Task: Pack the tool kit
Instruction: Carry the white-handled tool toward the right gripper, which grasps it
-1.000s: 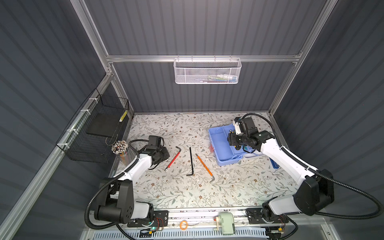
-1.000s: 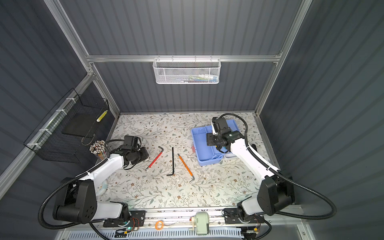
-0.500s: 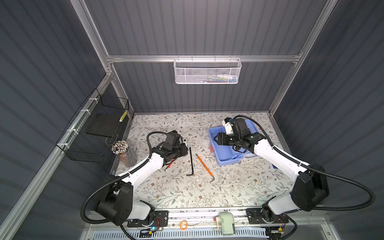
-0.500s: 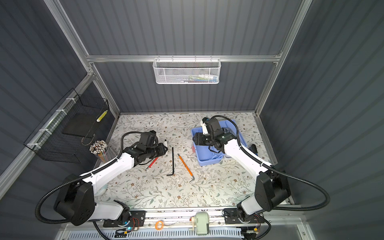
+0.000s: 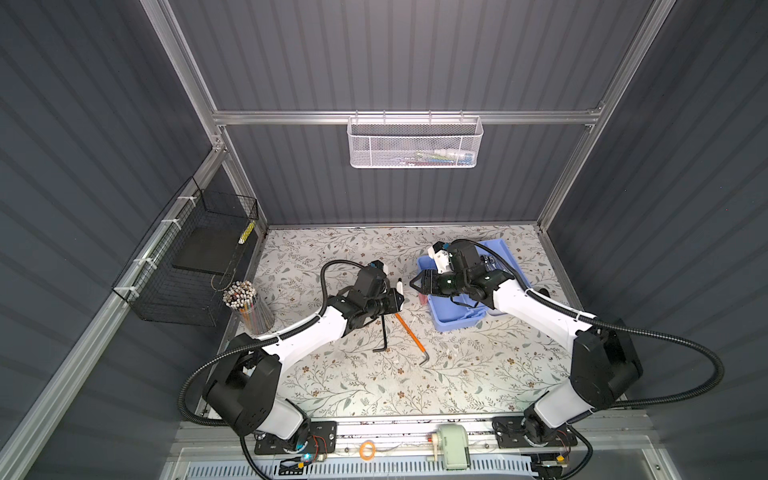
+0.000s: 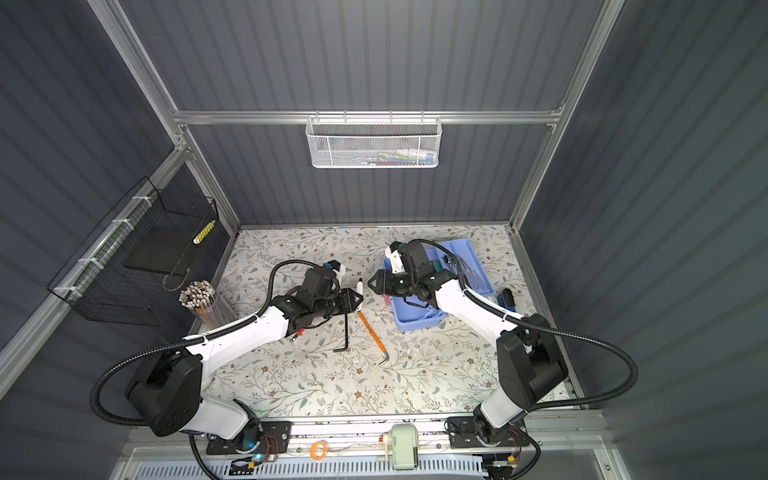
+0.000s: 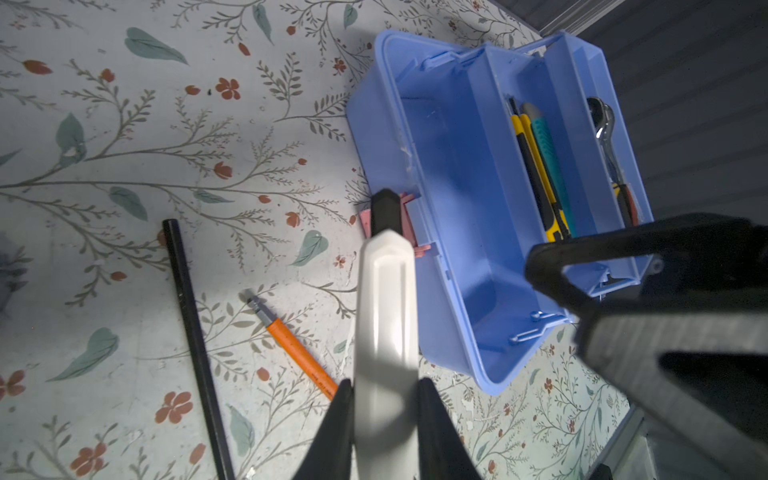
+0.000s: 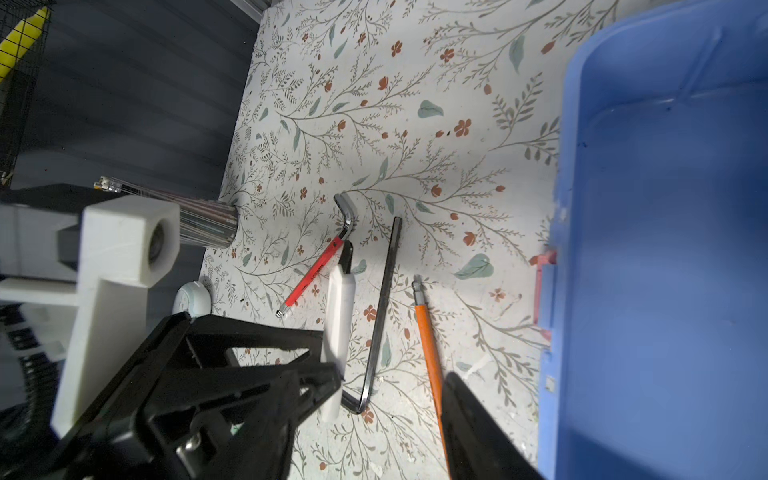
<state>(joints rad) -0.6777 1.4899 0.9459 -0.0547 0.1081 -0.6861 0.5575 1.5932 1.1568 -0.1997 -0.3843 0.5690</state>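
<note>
The tool kit's light blue base [image 5: 457, 322] stands open at the right, its pink latch [image 7: 406, 226] facing the middle. Its tray [image 7: 582, 137] holds a yellow knife [image 7: 536, 166], a teal knife [image 7: 550, 153] and a ratchet [image 7: 606, 137]. My left gripper [image 5: 400, 299] is shut on a white utility knife [image 7: 384, 316], held above the table just left of the base. My right gripper [image 5: 414, 284] stands open, facing the knife's tip from the base's side, a small gap away. A black hex key [image 8: 382, 311], an orange one [image 8: 428, 345] and a red one [image 8: 316, 270] lie on the table.
A cup of pencils [image 5: 249, 307] stands at the left edge below the black wire basket [image 5: 195, 257]. A white mesh basket [image 5: 415, 143] hangs on the back wall. A sharpener [image 5: 451, 451] and an orange ring [image 5: 367, 449] sit on the front rail.
My left arm has carried the white knife rightward toward the blue base. My right gripper has swung left out over the base's edge to face it, and its jaws have narrowed a little.
</note>
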